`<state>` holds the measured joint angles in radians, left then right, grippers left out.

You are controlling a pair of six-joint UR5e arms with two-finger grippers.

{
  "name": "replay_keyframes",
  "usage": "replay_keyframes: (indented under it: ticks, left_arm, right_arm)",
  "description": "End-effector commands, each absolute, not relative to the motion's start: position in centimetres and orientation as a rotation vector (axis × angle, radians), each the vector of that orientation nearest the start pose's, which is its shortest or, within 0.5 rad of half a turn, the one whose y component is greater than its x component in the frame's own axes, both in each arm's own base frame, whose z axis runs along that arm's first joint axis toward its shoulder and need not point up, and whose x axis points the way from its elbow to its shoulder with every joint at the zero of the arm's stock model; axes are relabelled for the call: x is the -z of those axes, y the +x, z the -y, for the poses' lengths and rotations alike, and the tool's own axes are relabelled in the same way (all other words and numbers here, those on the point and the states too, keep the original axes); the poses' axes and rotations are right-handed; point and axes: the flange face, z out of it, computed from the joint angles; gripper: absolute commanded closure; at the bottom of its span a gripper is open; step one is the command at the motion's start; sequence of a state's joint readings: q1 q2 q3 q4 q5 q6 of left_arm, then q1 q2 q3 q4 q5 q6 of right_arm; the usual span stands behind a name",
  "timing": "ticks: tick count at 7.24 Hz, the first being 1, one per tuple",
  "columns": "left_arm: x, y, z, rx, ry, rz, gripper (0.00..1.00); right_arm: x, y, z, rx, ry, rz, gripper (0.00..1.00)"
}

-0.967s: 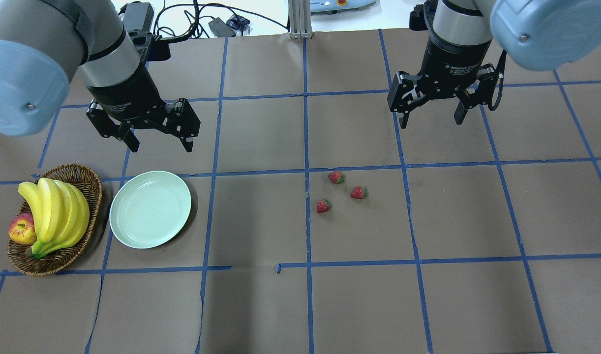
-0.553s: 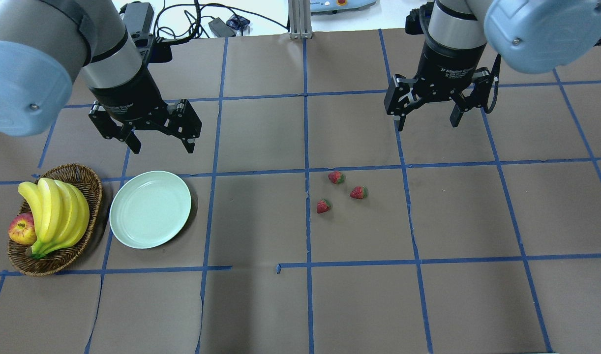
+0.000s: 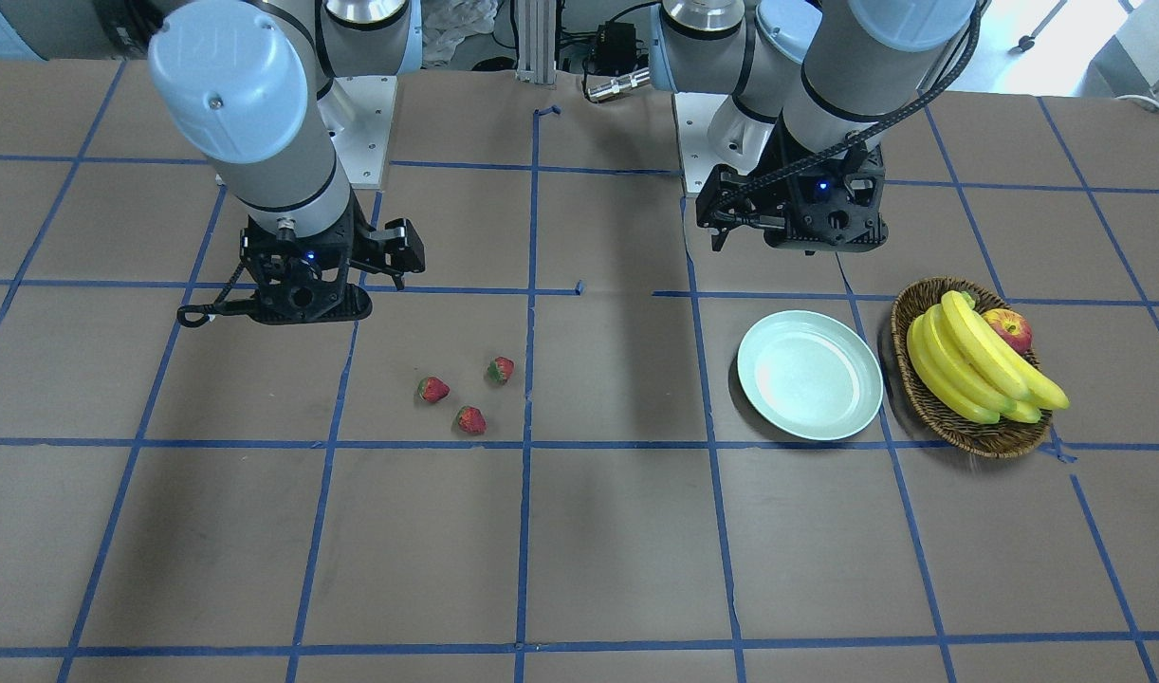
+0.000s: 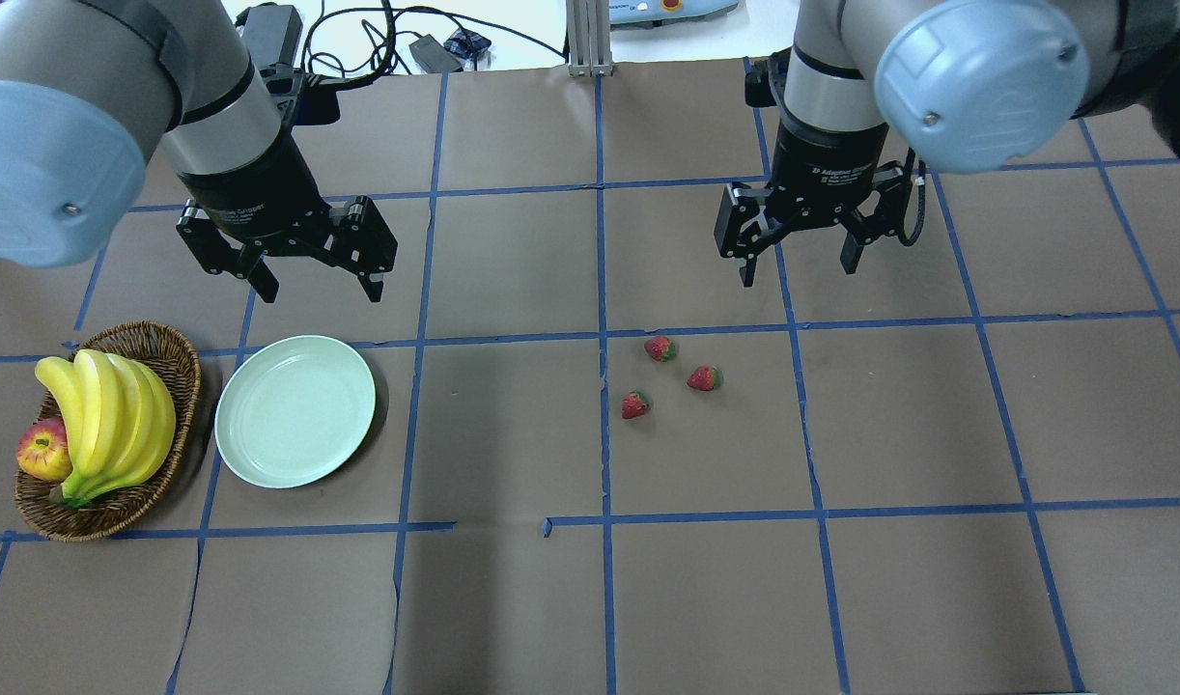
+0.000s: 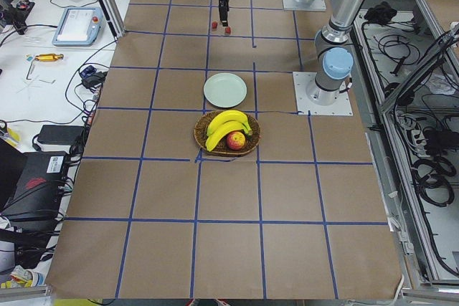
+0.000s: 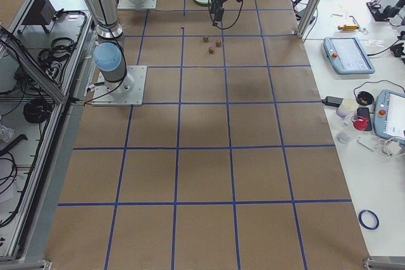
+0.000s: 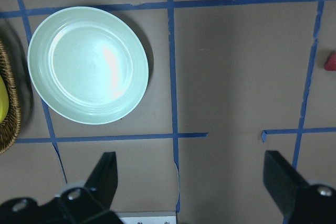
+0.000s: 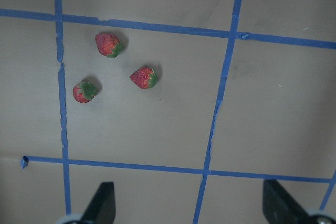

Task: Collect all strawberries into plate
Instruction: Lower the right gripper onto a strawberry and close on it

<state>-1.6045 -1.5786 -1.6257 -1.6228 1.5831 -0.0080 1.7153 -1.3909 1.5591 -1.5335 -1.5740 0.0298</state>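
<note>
Strawberries (image 4: 704,377) outside plate (image 4: 295,410); basket (image 4: 190,386): bananas (image 4: 117,415), apple (image 4: 42,452); left gripper (image 4: 320,292), right gripper (image 4: 798,274) spread, seemingly empty.

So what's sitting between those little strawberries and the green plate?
Nothing: in the overhead view the stretch from the strawberries to the plate is bare brown table paper, crossed only by blue tape lines.

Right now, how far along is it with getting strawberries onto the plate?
Nothing done yet: the mint-green plate is empty. Nothing in hand: the right gripper hovers open near the three strawberries, the left gripper open near the plate. All three are left to move.
</note>
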Motion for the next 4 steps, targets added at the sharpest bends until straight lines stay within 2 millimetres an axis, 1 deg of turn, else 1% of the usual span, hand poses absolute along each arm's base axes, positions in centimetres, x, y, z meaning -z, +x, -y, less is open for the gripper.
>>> replay_keyframes:
  ticks: [1,2,3,4]
  left_arm:
    - [-44.8,-14.8,47.7,-0.191,0.042,-3.121,0.00]
    - [-44.8,-14.8,47.7,-0.191,0.042,-3.121,0.00]
    - [-44.7,-14.8,47.7,-0.194,0.042,-3.120,0.00]
    - [-44.7,-14.8,47.7,-0.194,0.042,-3.120,0.00]
  right_arm:
    - [-35.3,22.3,51.2,-0.321,-0.288,-3.130,0.00]
    - [-32.0,22.8,51.8,-0.282,-0.331,-3.123,0.00]
    - [-29.3,22.9,51.6,-0.313,-0.446,-3.100,0.00]
    - [-26.4,23.0,52.0,-0.326,-0.598,-3.063,0.00]
